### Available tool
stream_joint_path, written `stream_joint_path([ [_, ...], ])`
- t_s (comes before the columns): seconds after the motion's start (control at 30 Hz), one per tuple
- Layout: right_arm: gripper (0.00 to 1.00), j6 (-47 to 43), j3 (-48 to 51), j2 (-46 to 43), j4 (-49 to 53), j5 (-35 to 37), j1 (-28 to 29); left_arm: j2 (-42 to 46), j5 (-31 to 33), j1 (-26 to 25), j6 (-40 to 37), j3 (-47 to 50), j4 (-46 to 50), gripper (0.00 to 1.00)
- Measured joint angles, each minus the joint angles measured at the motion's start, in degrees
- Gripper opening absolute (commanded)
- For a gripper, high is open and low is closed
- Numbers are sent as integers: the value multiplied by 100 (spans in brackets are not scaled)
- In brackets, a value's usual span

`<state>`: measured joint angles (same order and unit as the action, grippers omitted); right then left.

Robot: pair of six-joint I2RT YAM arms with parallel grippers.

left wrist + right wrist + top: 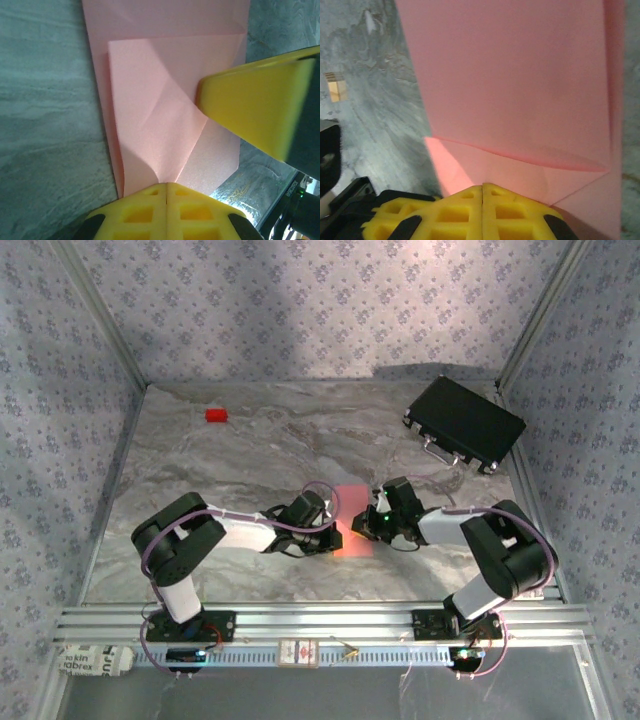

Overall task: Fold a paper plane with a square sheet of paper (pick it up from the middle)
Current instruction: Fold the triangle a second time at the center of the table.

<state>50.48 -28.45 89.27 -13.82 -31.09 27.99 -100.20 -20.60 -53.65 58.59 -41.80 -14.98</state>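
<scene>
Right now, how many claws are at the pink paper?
2: left claw, shut, at the paper's left side; right claw, shut, at its right side.

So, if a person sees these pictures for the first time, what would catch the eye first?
Most likely the salmon-pink sheet, partly folded, lying mid-table between the two arms. The yellow left hand and right hand are both shut, with their tips at opposite edges of it. Further back, a black case lies at the right and a small red block at the left.
</scene>
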Motion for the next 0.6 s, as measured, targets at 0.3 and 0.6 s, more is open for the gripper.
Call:
stream_joint_path([
  [0.3,3,-83,9,116,-138,-227,-151,7,-59,-4,-61,13,13,7],
  [0.6,2,-149,9,118,-140,-236,-216,258,-138,-50,-175,162,267,9],
])
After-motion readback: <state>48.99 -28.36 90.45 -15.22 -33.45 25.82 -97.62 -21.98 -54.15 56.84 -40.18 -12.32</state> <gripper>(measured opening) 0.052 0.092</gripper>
